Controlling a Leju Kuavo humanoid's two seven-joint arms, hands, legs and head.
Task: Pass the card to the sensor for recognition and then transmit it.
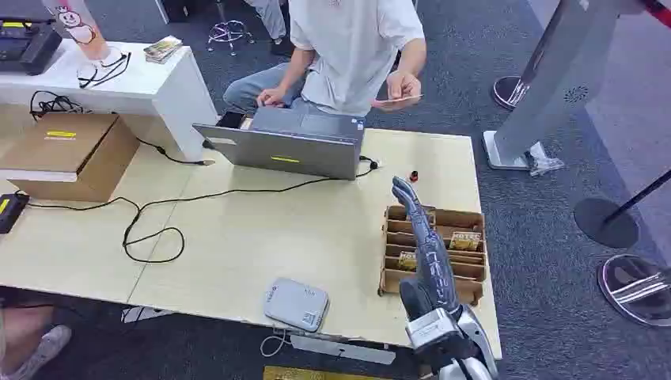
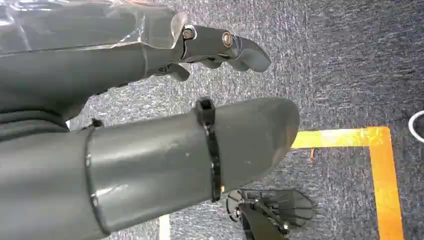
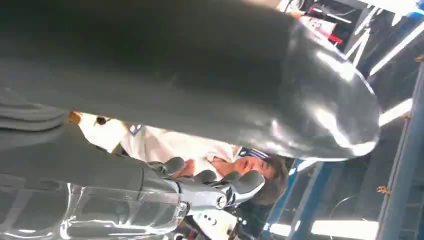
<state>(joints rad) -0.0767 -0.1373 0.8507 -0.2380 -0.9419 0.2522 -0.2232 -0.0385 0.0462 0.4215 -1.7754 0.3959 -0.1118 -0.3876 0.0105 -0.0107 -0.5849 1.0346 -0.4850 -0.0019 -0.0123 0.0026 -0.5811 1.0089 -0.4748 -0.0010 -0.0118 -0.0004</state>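
Your right hand (image 1: 423,237) is raised over the cardboard tray (image 1: 473,273), fingers stretched out straight and pointing toward the far edge of the table (image 1: 237,237). Nothing is in it. In the right wrist view the same hand (image 3: 210,187) shows fingers loosely extended, thumb apart, with no card between them.

The card (image 1: 398,100) is well beyond the tray, past the table's far edge, pinched in the raised hand of the person (image 1: 352,47) seated there in a white shirt. It is apart from your hand.

Your left hand (image 2: 215,45) hangs over blue-grey carpet with a yellow floor line (image 2: 370,150); fingers lightly curled but apart, holding nothing.

The tray sits at the table's right end, its slots holding a few small cards or packets; which slots, you cannot tell exactly. A small red object (image 1: 413,176) lies just beyond the tray. The grey sensor pad (image 1: 296,304) rests near the table's front edge, left of the tray. A laptop (image 1: 285,146) stands at the far edge, farther left than the tray, with black cable (image 1: 150,229) trailing from it across the tabletop.
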